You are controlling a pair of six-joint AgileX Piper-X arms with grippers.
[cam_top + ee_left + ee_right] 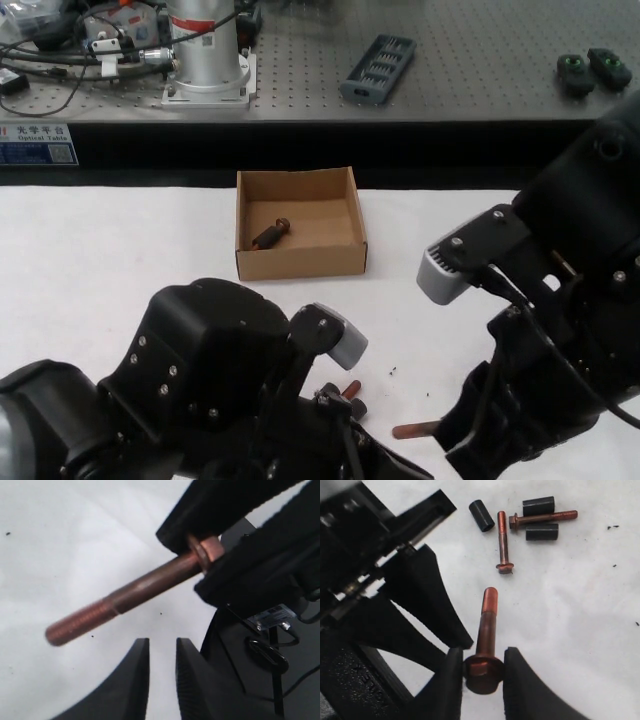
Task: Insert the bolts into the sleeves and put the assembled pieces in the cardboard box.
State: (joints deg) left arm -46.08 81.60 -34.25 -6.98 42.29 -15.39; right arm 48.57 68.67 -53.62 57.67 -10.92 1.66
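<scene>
Doing this step well: we think the bolt (pixel 486 630) has to go into a sleeve thin end first. So we should keep it straight and line it up with the hole before we push. One hand needs to hold a sleeve still for that.
Right hand: the right hand (pixel 483 655) is closed tight on the fat head of the bolt. The long part sticks out in front over the worktop (pixel 580 605).
Left hand: the left hand (pixel 161 645) is just beside the bolt. Its fingers are only a little apart, with nothing between them.
Sleeves: three black sleeves (pixel 481 515) lie on the worktop with two more bolts (pixel 503 542), a little ahead of the held bolt.
Cardboard box: the cardboard box (pixel 300 262) sits farther back, with one done piece (pixel 270 235) inside.
</scene>
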